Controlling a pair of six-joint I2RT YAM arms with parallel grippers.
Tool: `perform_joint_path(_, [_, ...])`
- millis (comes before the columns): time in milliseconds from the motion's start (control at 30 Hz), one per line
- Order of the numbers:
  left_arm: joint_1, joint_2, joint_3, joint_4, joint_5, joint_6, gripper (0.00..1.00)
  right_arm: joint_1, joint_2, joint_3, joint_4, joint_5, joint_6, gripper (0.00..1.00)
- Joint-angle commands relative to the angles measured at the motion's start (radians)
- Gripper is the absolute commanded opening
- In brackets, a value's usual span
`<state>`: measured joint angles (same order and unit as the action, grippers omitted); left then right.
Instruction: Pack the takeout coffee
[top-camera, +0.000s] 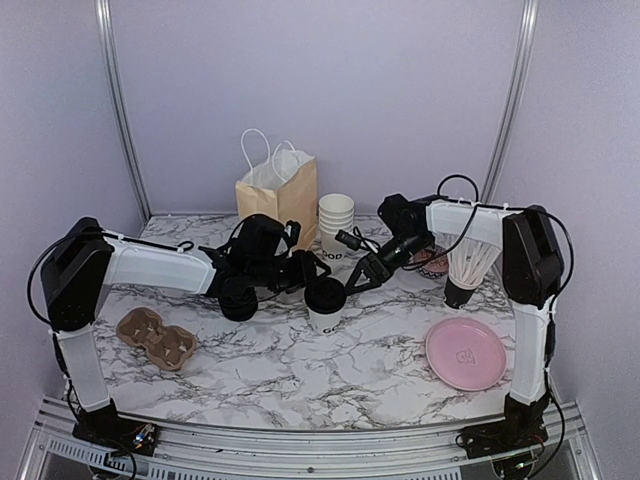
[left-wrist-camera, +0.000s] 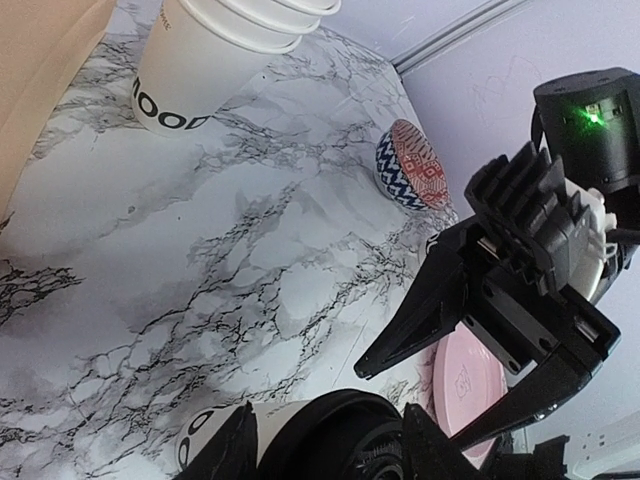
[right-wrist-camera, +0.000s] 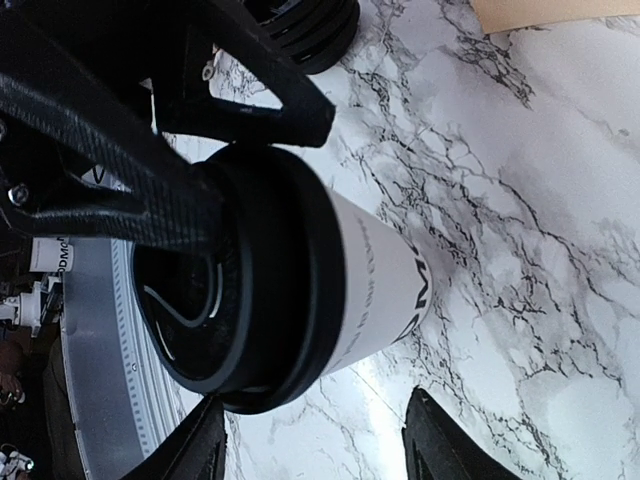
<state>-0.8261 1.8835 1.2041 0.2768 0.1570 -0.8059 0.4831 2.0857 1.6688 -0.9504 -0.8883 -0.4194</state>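
The takeout coffee (top-camera: 325, 305), a white cup with dark lettering and a black lid, stands upright mid-table. My left gripper (top-camera: 316, 274) reaches it from the left with jaws partly apart. In the left wrist view the lid (left-wrist-camera: 340, 440) fills the gap of that gripper (left-wrist-camera: 330, 455). In the right wrist view one of its fingers (right-wrist-camera: 150, 190) lies across the lid top and the other passes beside the rim. My right gripper (top-camera: 354, 282) hovers open just right of the cup. The cup (right-wrist-camera: 370, 270) lies ahead of its tips (right-wrist-camera: 320, 440), untouched.
A brown paper bag (top-camera: 278, 188) stands at the back, with a stack of lidless cups (top-camera: 336, 222) beside it. A stack of black lids (top-camera: 238, 298) sits left of the coffee. A cardboard carrier (top-camera: 155, 338) lies front left, a pink plate (top-camera: 465, 353) front right and a patterned bowl (left-wrist-camera: 410, 165) behind.
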Motion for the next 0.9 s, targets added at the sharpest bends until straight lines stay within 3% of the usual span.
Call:
perform_joint_path(0, [-0.023, -0.058, -0.038, 0.016, 0.04, 0.02, 0.46, 0.003, 0.029, 0.067, 0.033, 0.022, 0.041, 0.56])
perform_joint_path(700, [-0.092, -0.303, -0.3, 0.01, -0.036, -0.096, 0.44, -0.018, 0.069, 0.132, 0.032, 0.06, 0.07, 0.56])
perform_joint_path(867, [-0.075, -0.335, -0.288, -0.135, -0.171, -0.112, 0.45, -0.02, -0.005, 0.064, 0.039, 0.112, 0.065, 0.61])
